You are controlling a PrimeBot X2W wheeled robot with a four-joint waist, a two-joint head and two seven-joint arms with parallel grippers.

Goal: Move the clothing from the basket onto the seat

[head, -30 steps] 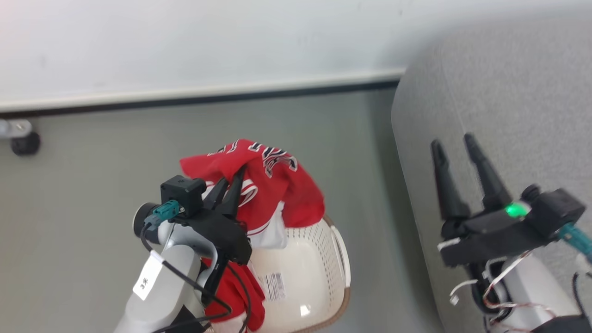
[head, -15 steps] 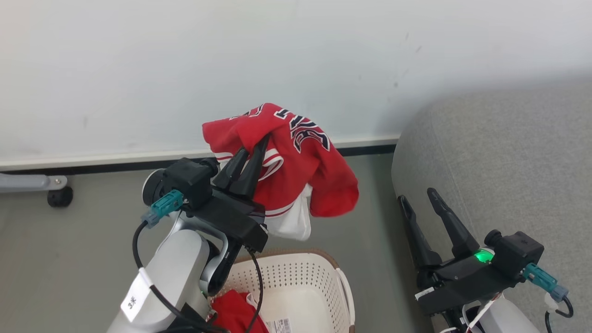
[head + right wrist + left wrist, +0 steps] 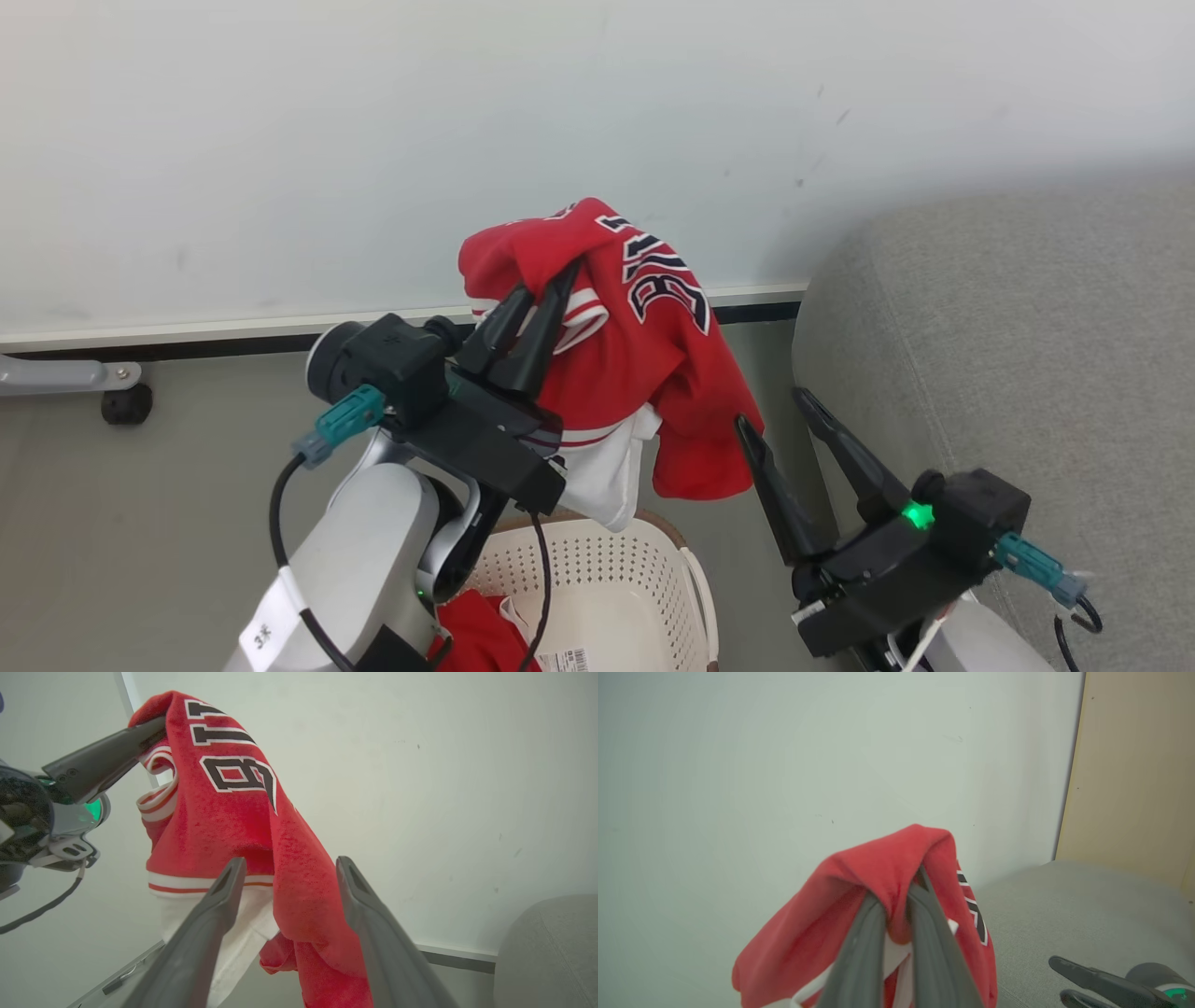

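- Far left of the head view, a small black caster [image 3: 126,406] on a grey leg is sitting on the floor by the base of the wall.
- Left of centre, the left gripper [image 3: 551,278] is pointing up and to the right. Its fingers are pinched almost together on a fold of the red jersey [image 3: 644,373], which is hanging in the air in front of the white wall [image 3: 373,140].
- The left wrist view is showing that pinch up close, with cloth bunching over both tips.
- The right wrist view is giving you the jersey's dark, white-outlined lettering and its striped hem nice and big, while the left wrist view is barely catching a sliver of the letters.
- At bottom centre of the head view, the basket [image 3: 607,569] is sitting below the lifted jersey, with another red garment [image 3: 481,630] lying inside it.
- At lower right, the right gripper [image 3: 771,408] is keeping its fingers spread wide and gripping nothing. One tip is sitting right by the jersey's hanging lower edge, and I can't tell if it's touching.
- The grey seat [image 3: 1027,327] is taking up the right side, and the left wrist view is adding a beige panel [image 3: 1134,765] behind it.
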